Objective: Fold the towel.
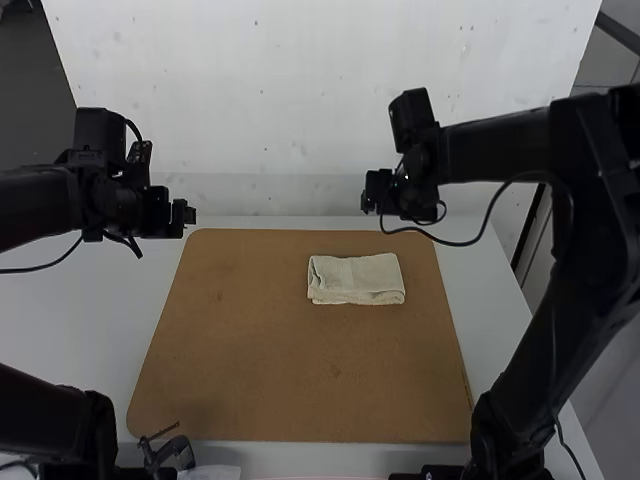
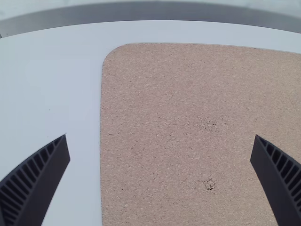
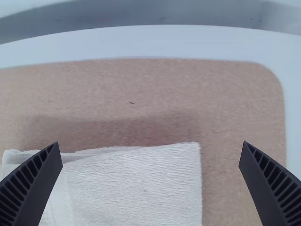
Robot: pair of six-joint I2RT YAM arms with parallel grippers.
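Towel (image 1: 356, 279) looks folded down to a small layered oblong, so the task seems nearly done, perhaps bar some straightening.

At the left, the left pincer (image 2: 161, 136) is spread wide and holds nothing. It hangs raised just outside the far left corner of the board (image 1: 220, 360), well apart from the towel, which lies to its right and toward the near edge.

Next comes the towel itself, flat on the board, right of the middle and closer to the far edge than to the near one. Its long axis runs left to right, roughly along the board's far edge, and loose layers show at its left end.

Farthest right stands the right arm (image 1: 585, 240), its pincer (image 3: 151, 143) also wide open and empty, raised clear of the cloth. This pincer is plainly the nearer one: the towel lies below it and toward the board's near edge. Any touch-up would likely fall to it, going down and back; pressing too hard could drag the top layer askew.
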